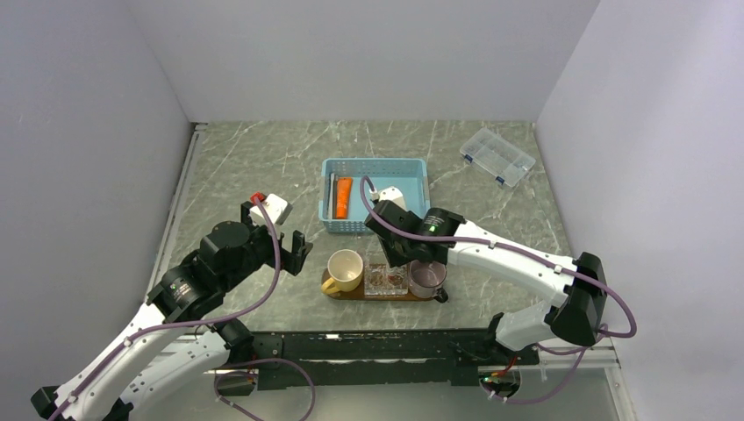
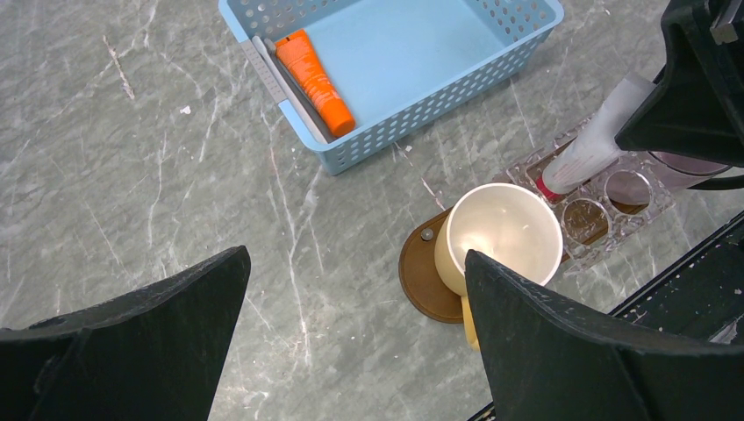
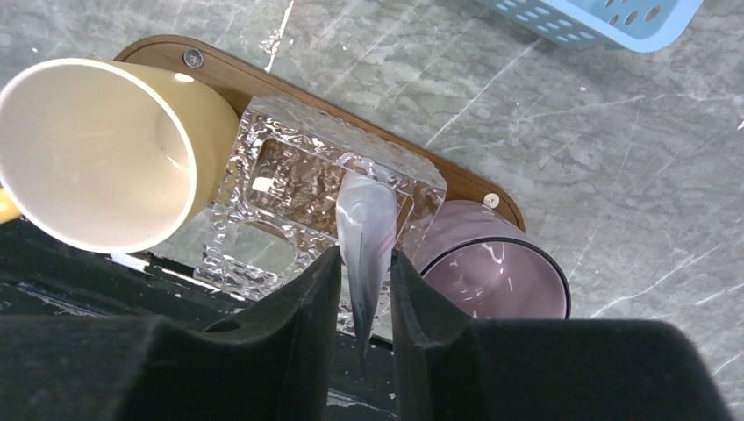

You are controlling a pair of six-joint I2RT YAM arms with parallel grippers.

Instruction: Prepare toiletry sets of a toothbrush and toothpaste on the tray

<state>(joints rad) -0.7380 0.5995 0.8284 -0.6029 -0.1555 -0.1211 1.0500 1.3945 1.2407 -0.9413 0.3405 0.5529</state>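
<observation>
**White tube stands in the holder on the tray; orange tube and brush lie in the basket**

Your right gripper (image 3: pixel 365 259) hangs over the tray (image 2: pixel 425 276) with the white tube (image 3: pixel 367 224) between its fingers. The jaws sit a little apart, one on each side of the tube's flat crimped end. You cannot tell from the wrist view whether they press it or only flank it. The tube stands tilted, red cap down, in a slot of the clear holder (image 3: pixel 289 184).

The holder sits in the middle of the tray. The cream cup (image 3: pixel 96 149) is at its left end and the purple cup (image 3: pixel 491 263) at its right, both just beside the holder. Both cups look empty.

Your left gripper (image 2: pixel 355 263) is wide apart and holds nothing. It hovers above the counter (image 2: pixel 132 175), to the left of the tray and near the cream cup.

The orange tube (image 2: pixel 316 81) lies flat in the blue basket (image 2: pixel 421 114), against its left wall. A grey brush (image 2: pixel 294 92) lies alongside it, between the tube and that wall. The basket sits on the counter just behind the tray, apart from it.

A clear box (image 1: pixel 497 156) rests at the far right of the counter, well apart from everything else.
</observation>
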